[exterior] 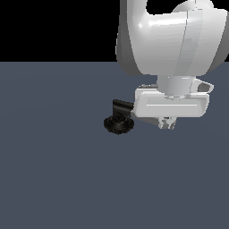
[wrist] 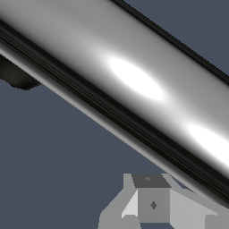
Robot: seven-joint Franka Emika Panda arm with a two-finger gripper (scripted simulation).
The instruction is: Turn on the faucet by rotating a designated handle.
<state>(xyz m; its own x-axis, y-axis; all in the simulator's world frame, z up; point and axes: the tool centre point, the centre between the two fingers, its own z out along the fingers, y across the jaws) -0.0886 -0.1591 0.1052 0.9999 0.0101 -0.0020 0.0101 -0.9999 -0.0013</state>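
The faucet [exterior: 119, 124] has a black ridged round base on the floor and a short black post leaning toward the exterior view's right. Its handle [wrist: 134, 85] is a shiny grey bar that fills the wrist view on a diagonal, very close to the camera. In the exterior view my white hand covers the handle. My gripper [exterior: 167, 123] hangs just to the exterior view's right of the base, fingers pressed together with nothing between them. The fingertips [wrist: 152, 203] show beside the bar, right up against its lower edge.
A flat blue-grey floor [exterior: 58, 170] spreads all around the faucet. The large white arm [exterior: 170, 40] stands over the faucet at the exterior view's upper right. A bit of the black base [wrist: 18, 76] shows past the bar.
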